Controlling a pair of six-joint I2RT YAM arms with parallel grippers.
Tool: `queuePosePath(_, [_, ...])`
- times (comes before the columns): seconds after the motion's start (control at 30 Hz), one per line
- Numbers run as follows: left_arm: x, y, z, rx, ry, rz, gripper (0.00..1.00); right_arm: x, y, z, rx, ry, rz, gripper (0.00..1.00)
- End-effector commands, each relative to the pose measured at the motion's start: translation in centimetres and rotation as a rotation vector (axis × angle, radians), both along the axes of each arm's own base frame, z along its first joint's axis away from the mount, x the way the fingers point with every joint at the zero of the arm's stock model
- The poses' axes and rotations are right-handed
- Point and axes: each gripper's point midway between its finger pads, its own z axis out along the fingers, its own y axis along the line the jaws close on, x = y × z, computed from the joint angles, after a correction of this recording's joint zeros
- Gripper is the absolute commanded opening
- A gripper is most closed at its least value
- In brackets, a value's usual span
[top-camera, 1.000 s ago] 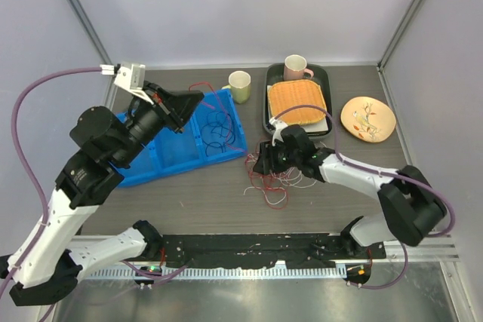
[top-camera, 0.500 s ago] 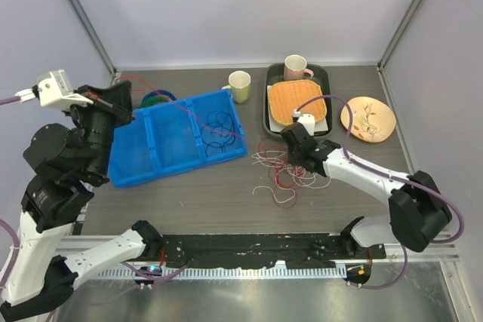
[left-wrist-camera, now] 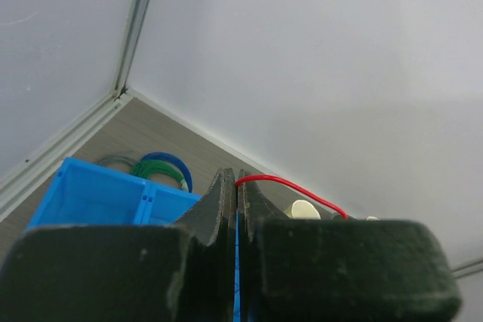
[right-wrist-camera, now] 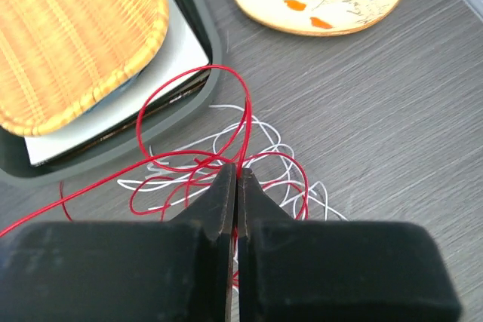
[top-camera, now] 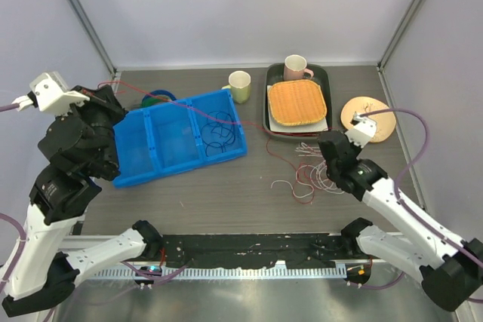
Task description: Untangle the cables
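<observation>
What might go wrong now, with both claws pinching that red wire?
1. The red wire is pinched by the left gripper and the right gripper. A harder pull may tighten its loops around the white wires rather than free them.
2. The red wire runs across the blue bin. It may snag on the rim or hook the dark wires lying inside.

Left arm reared up high at far left, elbow folded. My left hand has its fingers pressed flat together, nipping a thin red cable. Right arm reaches low and forward; my right hand is closed tip to tip.
</observation>
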Motion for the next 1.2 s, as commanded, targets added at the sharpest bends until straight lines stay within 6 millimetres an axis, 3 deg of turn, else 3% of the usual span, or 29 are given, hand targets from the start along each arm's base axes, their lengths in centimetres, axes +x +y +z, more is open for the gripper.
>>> queuePosePath(0.0, [-0.3,0.9,0.0,-0.016,-0.019,0.046,0.00,0.0,-1.0,1.6,0.065,-0.157,-0.040,0.01])
queuePosePath(0.03, [0.0,0.3,-0.2,-0.007,-0.017,0.013,0.00,0.7,1.1,3.7,0.178,-0.263,0.065,0.01])
queuePosePath(0.1, [1.0,-3.2,-1.2,0.038,0.002,-0.152,0.00,0.7,3.1,3.6,0.186,-0.296,0.226,0.01])
queuePosePath(0.13, [1.4,-4.6,-1.8,0.062,0.021,-0.219,0.00,0.7,4.9,5.1,0.245,-0.357,0.325,0.01])
queuePosePath(0.17, [1.8,-6.4,-3.1,0.090,0.051,-0.295,0.00,0.6,5.6,5.5,0.251,-0.371,0.369,0.01])
queuePosePath(0.2, [1.8,-9.9,-4.1,0.116,0.066,-0.476,0.01,0.5,6.0,5.5,0.240,-0.375,0.405,0.01])
queuePosePath(0.23, [1.8,-11.8,-5.1,0.136,0.082,-0.562,0.01,0.5,6.4,5.9,0.249,-0.389,0.428,0.01])
queuePosePath(0.3, [1.0,-16.8,-9.1,0.179,0.145,-0.818,0.01,0.3,7.6,5.7,0.255,-0.387,0.500,0.01])
queuePosePath(0.33, [0.8,-18.4,-10.1,0.182,0.142,-0.893,0.01,0.4,8.2,6.4,0.270,-0.418,0.530,0.01])
queuePosePath(0.37, [0.8,-19.7,-13.5,0.189,0.197,-0.947,0.01,0.2,9.4,6.1,0.283,-0.406,0.598,0.01])
queuePosePath(0.43, [0.2,-22.4,-15.7,0.175,0.198,-1.079,0.01,0.2,10.5,6.2,0.289,-0.410,0.658,0.01])
queuePosePath(0.47, [-0.2,-23.2,-18.7,0.176,0.255,-1.127,0.01,0.1,11.1,6.1,0.292,-0.404,0.689,0.01])
queuePosePath(0.53, [-0.3,-24.6,-21.4,0.164,0.304,-1.187,0.04,-0.1,12.4,6.2,0.309,-0.403,0.759,0.01])
queuePosePath(0.57, [-0.5,-24.8,-23.8,0.173,0.357,-1.200,0.06,-0.3,12.9,6.1,0.314,-0.404,0.787,0.01])
queuePosePath(0.63, [-0.2,-25.3,-25.8,0.174,0.392,-1.210,0.08,-1.2,14.7,6.6,0.346,-0.425,0.906,0.01])
queuePosePath(0.67, [-0.3,-25.5,-28.2,0.176,0.439,-1.220,0.10,-1.5,15.2,6.7,0.353,-0.430,0.939,0.01])
queuePosePath(0.73, [-0.2,-26.5,-29.2,0.158,0.432,-1.257,0.13,-2.4,16.4,7.1,0.372,-0.436,1.027,0.01])
queuePosePath(0.77, [-0.6,-27.0,-31.2,0.155,0.476,-1.292,0.14,-2.7,16.7,7.2,0.374,-0.438,1.054,0.01])
queuePosePath(0.93, [0.6,-28.3,-33.7,0.156,0.523,-1.292,0.23,-4.6,18.3,8.2,0.404,-0.470,1.204,0.01])
queuePosePath(1.03, [1.2,-29.3,-34.3,0.177,0.534,-1.316,0.31,-5.4,18.8,8.7,0.416,-0.478,1.257,0.01])
queuePosePath(1.07, [1.4,-29.6,-34.1,0.183,0.523,-1.326,0.35,-5.7,19.0,8.8,0.420,-0.478,1.276,0.01])
queuePosePath(1.17, [1.8,-30.7,-33.9,0.206,0.486,-1.359,0.66,-5.8,19.1,8.8,0.426,-0.476,1.282,0.01])
